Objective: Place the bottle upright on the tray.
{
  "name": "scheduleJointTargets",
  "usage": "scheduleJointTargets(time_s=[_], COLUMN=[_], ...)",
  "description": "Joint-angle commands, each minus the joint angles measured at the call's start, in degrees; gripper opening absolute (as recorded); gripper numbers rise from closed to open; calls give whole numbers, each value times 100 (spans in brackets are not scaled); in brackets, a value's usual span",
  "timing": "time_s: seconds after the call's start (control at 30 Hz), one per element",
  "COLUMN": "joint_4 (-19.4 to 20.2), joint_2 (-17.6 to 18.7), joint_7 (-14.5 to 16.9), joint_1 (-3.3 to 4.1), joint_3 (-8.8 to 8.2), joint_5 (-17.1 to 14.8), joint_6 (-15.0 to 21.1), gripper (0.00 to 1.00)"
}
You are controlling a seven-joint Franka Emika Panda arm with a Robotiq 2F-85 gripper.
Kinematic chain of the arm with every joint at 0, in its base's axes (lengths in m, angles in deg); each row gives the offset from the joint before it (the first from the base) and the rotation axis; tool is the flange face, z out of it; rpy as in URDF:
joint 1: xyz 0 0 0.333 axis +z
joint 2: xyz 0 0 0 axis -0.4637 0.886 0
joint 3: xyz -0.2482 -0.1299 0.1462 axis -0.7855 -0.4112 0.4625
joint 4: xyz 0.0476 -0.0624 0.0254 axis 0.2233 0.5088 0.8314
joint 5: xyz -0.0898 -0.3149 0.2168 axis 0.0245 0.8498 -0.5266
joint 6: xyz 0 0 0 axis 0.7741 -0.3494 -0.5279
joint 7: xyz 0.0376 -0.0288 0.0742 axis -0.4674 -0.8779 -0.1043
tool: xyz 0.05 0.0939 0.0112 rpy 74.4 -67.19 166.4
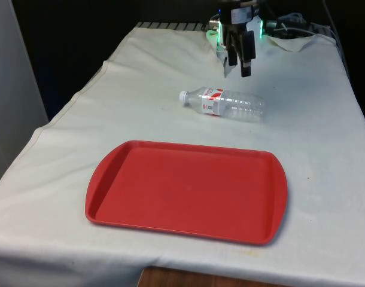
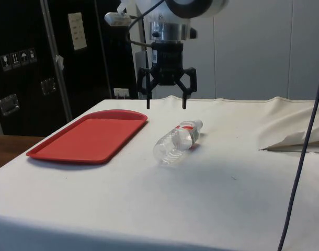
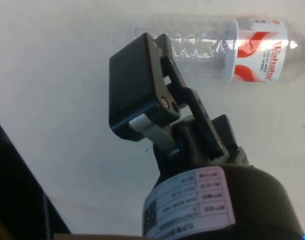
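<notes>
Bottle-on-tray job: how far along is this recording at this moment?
Done: nothing that shows; the red tray carries nothing. In hand: the open gripper hangs above the cloth near the clear bottle, which lies on its side beyond the tray, cap toward the front view's left, apart from the fingers. Left: grasp the bottle, carry it over, stand it upright on the tray.

Wrist view: bottle [image 3: 232, 50] base behind one finger [image 3: 137, 92], cap end seemingly cut off at frame edge.
</notes>
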Motion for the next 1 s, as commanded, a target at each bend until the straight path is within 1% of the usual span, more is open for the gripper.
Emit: scheduleJointTargets(time_s=[0.0, 0.2, 0.23, 0.27, 0.53, 0.57, 0.6, 0.63, 0.7, 0.83, 0.87, 0.9, 0.97], joint_4=[0, 6, 6, 6, 11, 17, 11, 17, 17, 29, 40, 29, 34], joint_2=[-23, -17, 0, -11, -11, 6, -11, -11, -11, -11, 6, -11, -6], joint_7=[126, 166, 46, 172, 201, 80, 201, 206, 206, 212, 92, 218, 223], joint_1=[17, 17, 0, 17, 11, 0, 11, 11, 11, 11, 0, 11, 11], joint_3=[23, 17, 0, 17, 11, -6, 11, 11, 11, 11, -6, 11, 6], joint_5=[-269, -539, -332, -573, -905, -716, -945, -1014, -1043, -1238, -1008, -1278, -1392], joint_6=[-6, -29, -34, -40, -97, -92, -103, -109, -115, -138, -115, -143, -155], gripper=[100, 100, 100, 100, 100, 100, 100, 100, 100, 100, 100, 100, 100])
